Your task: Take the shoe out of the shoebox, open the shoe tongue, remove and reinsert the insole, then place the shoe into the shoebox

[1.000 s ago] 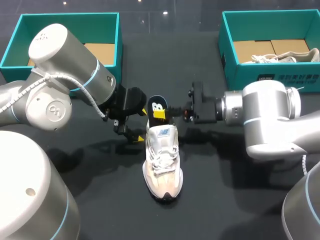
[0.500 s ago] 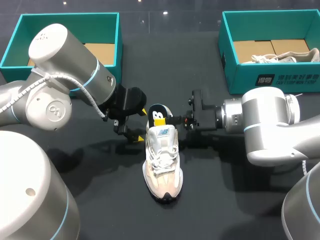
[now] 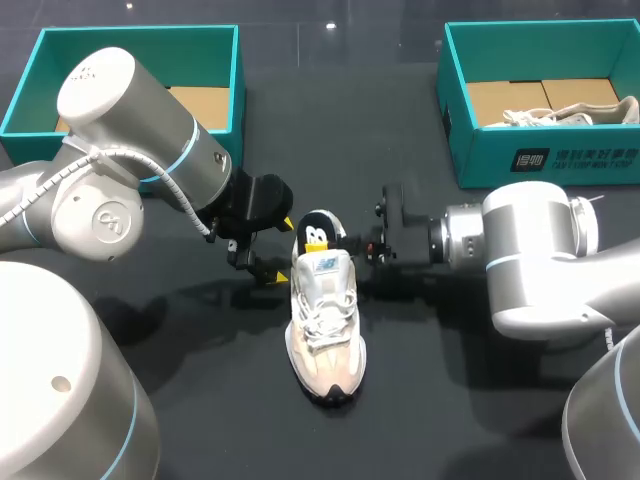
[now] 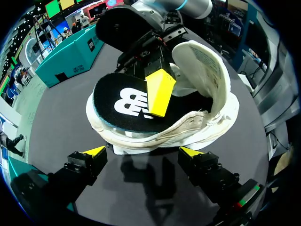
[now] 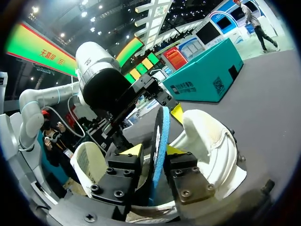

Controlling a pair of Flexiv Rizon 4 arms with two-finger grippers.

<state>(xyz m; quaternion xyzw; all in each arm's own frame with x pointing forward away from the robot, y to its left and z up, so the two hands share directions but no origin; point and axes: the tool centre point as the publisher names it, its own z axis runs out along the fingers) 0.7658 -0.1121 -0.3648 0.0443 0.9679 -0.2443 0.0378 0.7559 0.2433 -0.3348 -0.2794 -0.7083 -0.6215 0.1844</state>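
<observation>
Pinching the black, blue-backed insole [image 5: 159, 136] between both fingers, the right pincer [image 5: 155, 151] holds it on edge in the heel opening of the cream-white laced shoe [image 3: 323, 320] on the dark tabletop [image 3: 200, 380]. The left pincer [image 4: 143, 151] gapes wide, with the heel just ahead.

Desk [image 3: 430, 410]: one dark, matte black surface, filling the head view.
Light: from overhead, with small bright glints [image 3: 330, 25] near the desk's far edge.
Shadows [image 3: 190, 300]: soft, dim patches on the desk.
</observation>
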